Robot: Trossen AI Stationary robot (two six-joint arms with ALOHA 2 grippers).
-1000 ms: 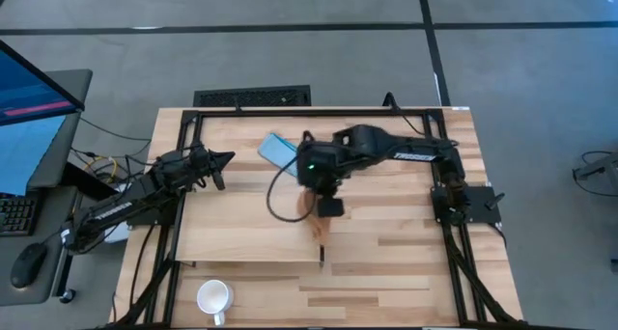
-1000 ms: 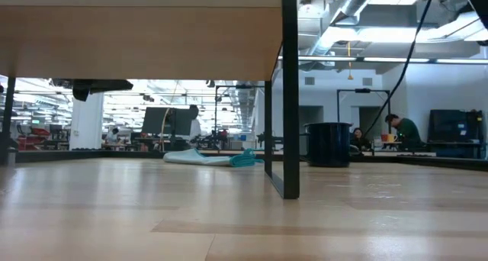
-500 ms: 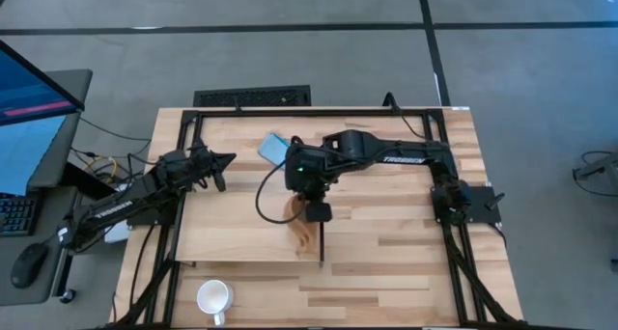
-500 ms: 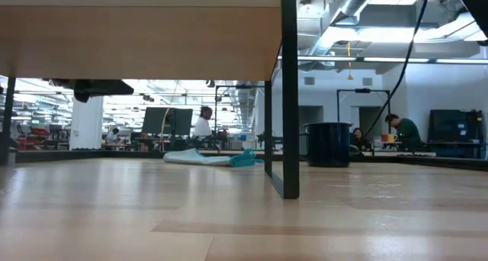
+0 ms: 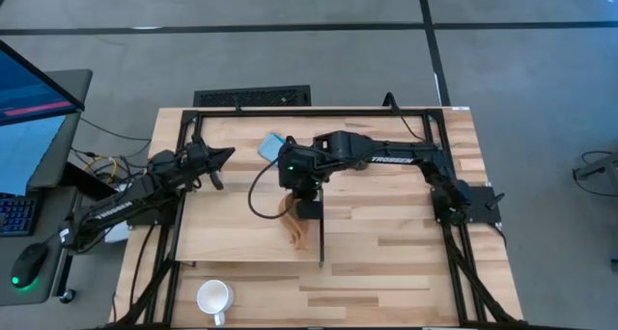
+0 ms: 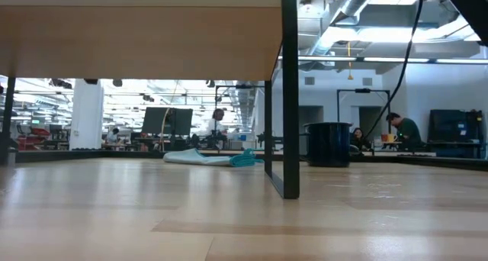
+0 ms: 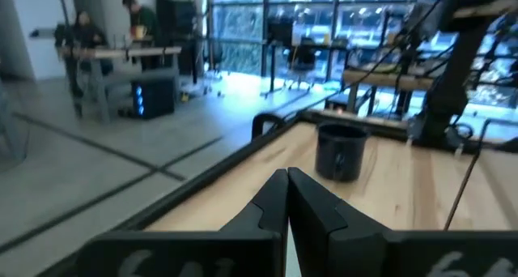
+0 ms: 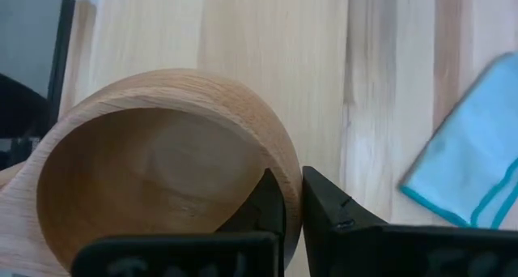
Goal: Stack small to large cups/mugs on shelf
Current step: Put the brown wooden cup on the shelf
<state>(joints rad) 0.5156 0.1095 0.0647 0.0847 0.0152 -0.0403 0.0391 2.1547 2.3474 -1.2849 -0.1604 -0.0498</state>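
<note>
The tan wooden cup (image 5: 294, 221) is over the pale shelf board (image 5: 232, 229), held by my right gripper (image 5: 302, 212), which is shut on it; it fills the right wrist view (image 8: 162, 188). The black mug (image 7: 340, 151) stands on its base on the tabletop and also shows in the low view (image 6: 329, 144); in the high view my right arm hides it. The white mug (image 5: 213, 296) stands on the tabletop near the front left edge. My left gripper (image 7: 286, 180) is shut and empty at the shelf's far left (image 5: 218, 161). My right gripper pinches the wooden cup's rim wall (image 8: 285, 165), one finger (image 8: 269, 206) inside the bowl and one (image 8: 325, 206) outside. The fingers come from above, pointing down. The cup is tilted, its mouth toward the wrist camera. Whether it touches the shelf I cannot tell.
A folded blue cloth (image 5: 274, 147) lies on the tabletop just beyond the shelf's far edge and shows in the right wrist view (image 8: 465, 164). The shelf stands raised on dark legs (image 6: 290, 101). A dark frame (image 5: 319, 113) runs round the table. People are in the room behind.
My right gripper has carried the wooden cup toward the table's left edge, from the shelf's right edge to farther in over the board. The cup has stayed in the hold.
</note>
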